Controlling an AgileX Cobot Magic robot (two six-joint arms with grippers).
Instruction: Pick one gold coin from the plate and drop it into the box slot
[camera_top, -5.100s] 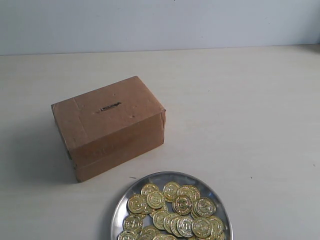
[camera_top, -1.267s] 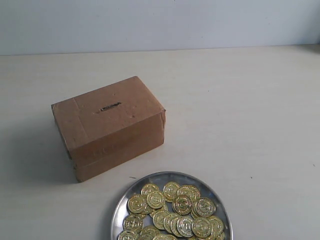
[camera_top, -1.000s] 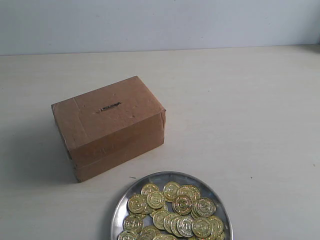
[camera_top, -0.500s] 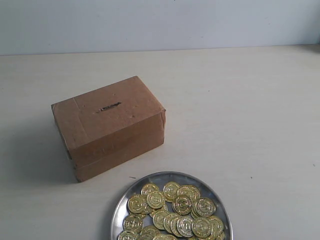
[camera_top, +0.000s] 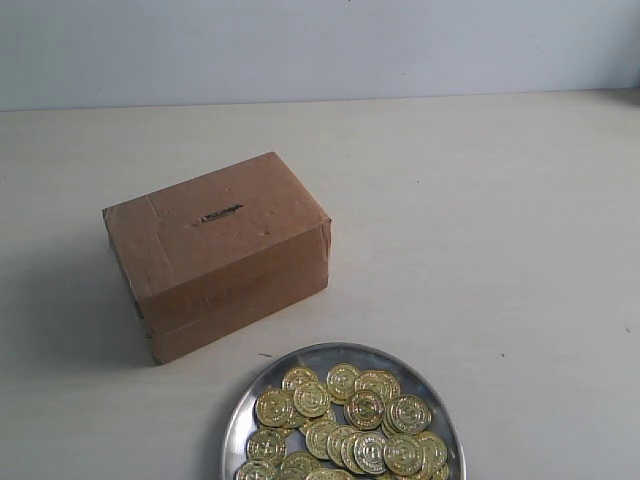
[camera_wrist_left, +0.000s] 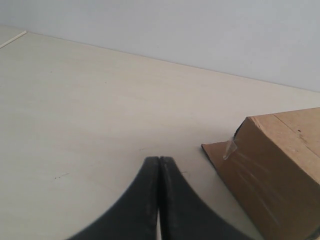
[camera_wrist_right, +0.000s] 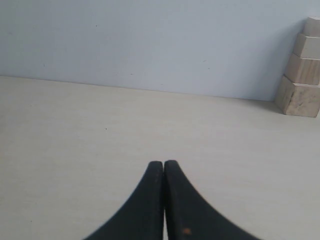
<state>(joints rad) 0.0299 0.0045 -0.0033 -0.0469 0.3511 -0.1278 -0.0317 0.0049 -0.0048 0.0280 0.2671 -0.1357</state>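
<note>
Two end effectors: the left end effector (camera_wrist_left: 159, 159) and the right end effector (camera_wrist_right: 163, 162) were each fully closed, fingers pressed together, holding nothing; neither appeared in the exterior view.
Coins: many gold coins (camera_top: 350, 425) lay heaped and overlapping on the plate (camera_top: 345, 350), none yet picked.
Plate position: at the near edge of the surface (camera_top: 480, 250), just in front of the box (camera_top: 215, 250) and not touching it.
Slot: the slot (camera_top: 219, 214) sat in the box top, narrow and askew to the camera, with no coin in it.
Risk, pick: the overlapping pile could have given up two coins at once, and a flat coin could have slid on the shiny metal instead of lifting.
Risk, drop: a coin not turned in line with the thin slit would likely have landed on the cardboard and rolled off.
Risk, box: a nudge from an arm could have shifted it.
Change: none visible; box, plate and coins lay as they had five seconds before.
</note>
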